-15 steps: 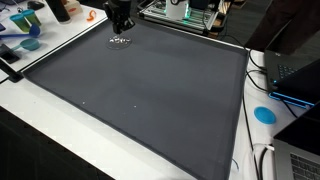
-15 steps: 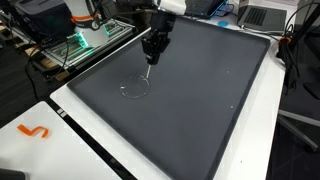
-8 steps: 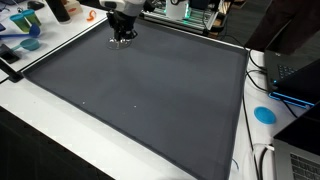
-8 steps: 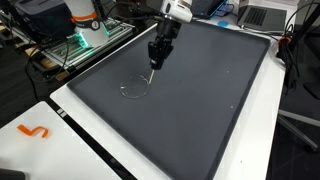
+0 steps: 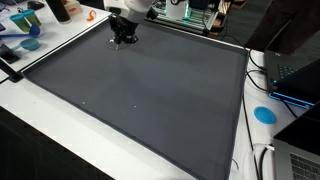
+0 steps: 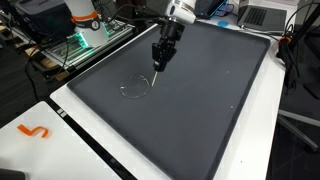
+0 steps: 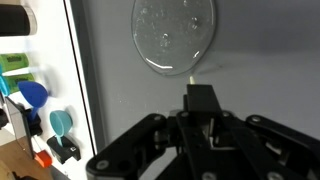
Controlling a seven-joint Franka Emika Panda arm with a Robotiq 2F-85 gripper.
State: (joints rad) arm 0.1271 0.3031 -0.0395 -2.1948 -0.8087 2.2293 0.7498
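A clear round disc is lying flat on the dark mat, close to one edge of the mat. It looks thin, so its whole face is resting there. The gripper is hanging over the mat just beside the disc and pointing down at a slant. Its fingertips seem to be gripping a thin stick. Off the mat, an orange S-shaped mark and a blue round patch are showing. No writing is readable.
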